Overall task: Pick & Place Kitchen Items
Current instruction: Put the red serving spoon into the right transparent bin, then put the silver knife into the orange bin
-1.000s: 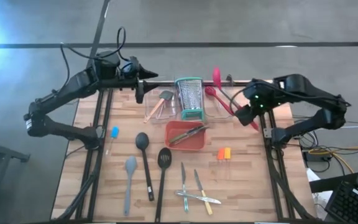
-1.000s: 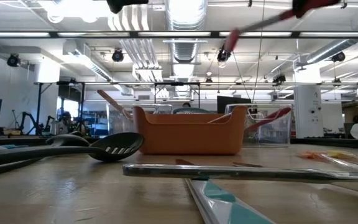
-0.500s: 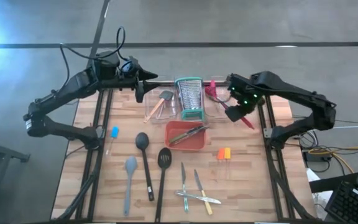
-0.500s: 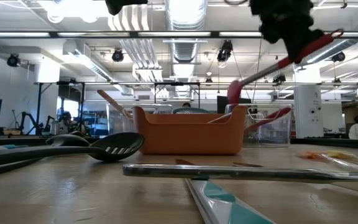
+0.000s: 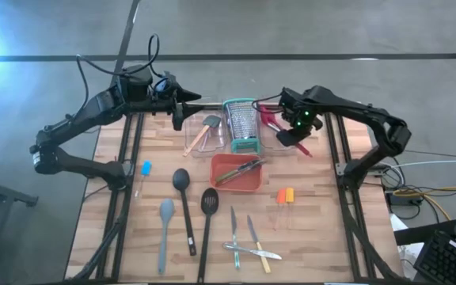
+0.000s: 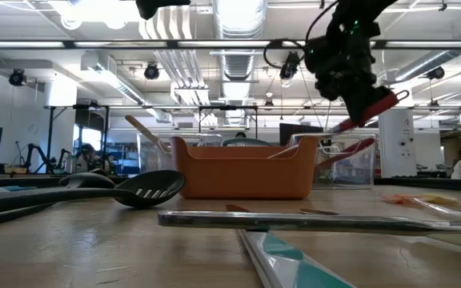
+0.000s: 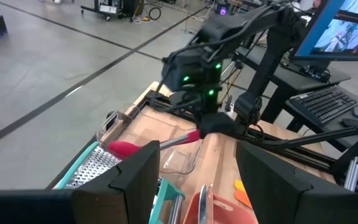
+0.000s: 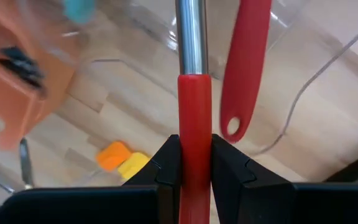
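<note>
The far desk (image 5: 315,178) edge is crowded by the steel grater (image 5: 242,125) and clear bins (image 5: 199,134); bare wood is left beside the orange tray (image 5: 238,183).

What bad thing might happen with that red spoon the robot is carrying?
The right tool pinches the red-handled spoon with the steel shaft only by its handle, so the spoon might tilt or slip out. Another red utensil already leans in the clear plastic bin, and the steel grater with teal rims stands close beside; the spoon may bump either.

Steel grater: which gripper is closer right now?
Right. The right gripper, shut on a red-handled utensil, hangs just beside the steel grater; the left gripper, open, sits farther off on its other side.
</note>
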